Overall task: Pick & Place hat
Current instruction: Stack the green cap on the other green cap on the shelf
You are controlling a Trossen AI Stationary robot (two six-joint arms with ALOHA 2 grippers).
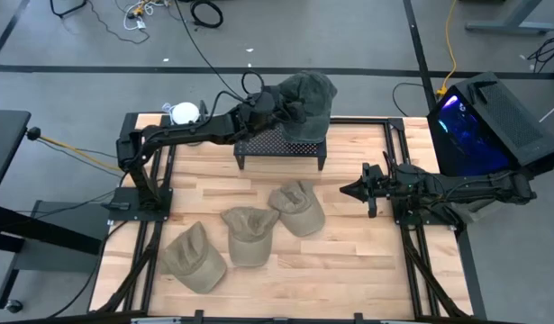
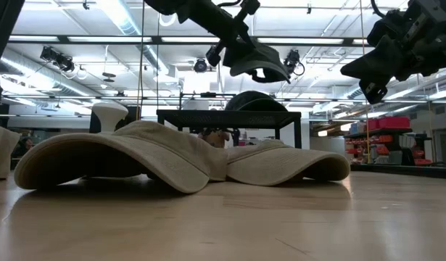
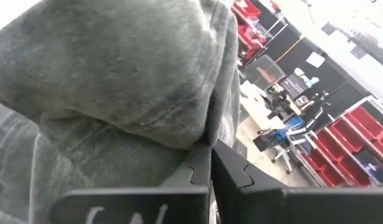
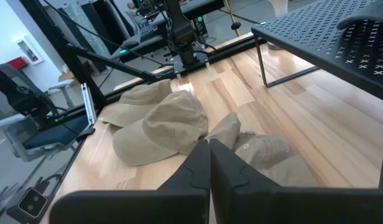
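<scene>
Pressed tight together at the near edge of the left wrist view, the left gripper's (image 3: 210, 165) two dark fingers pinched a fold of the dark grey soft fabric hat (image 3: 122, 81), whose cloth filled most of that picture. From above, the left gripper (image 1: 275, 101) held this hat (image 1: 305, 101) over the far part of the black perforated metal stand (image 1: 281, 148); the low view showed the hat (image 2: 257, 61) hanging clear above the stand's top (image 2: 230, 114), with another dark rounded shape resting on the stand behind.

For the step in hand, judged to be the placing, the hat was best lowered until its crown rested flat on the perforated top, well inside the edges, before the pinch was released. Since the grip was on a thin fold, a slow descent would have kept the cloth from slipping or swinging. The fingers should have withdrawn upward, so as not to drag the fabric off the stand.

Farther out, the right gripper (image 1: 347, 190) waited above the wooden table (image 1: 367, 261) to the stand's right, its fingers (image 4: 200, 165) pressed together on nothing.

The hat appeared soft, limp and slightly creased, with a visible seam and a curved brim. Three beige fabric caps (image 1: 249, 234) lay on the table in front of the stand, overlapping one another.
</scene>
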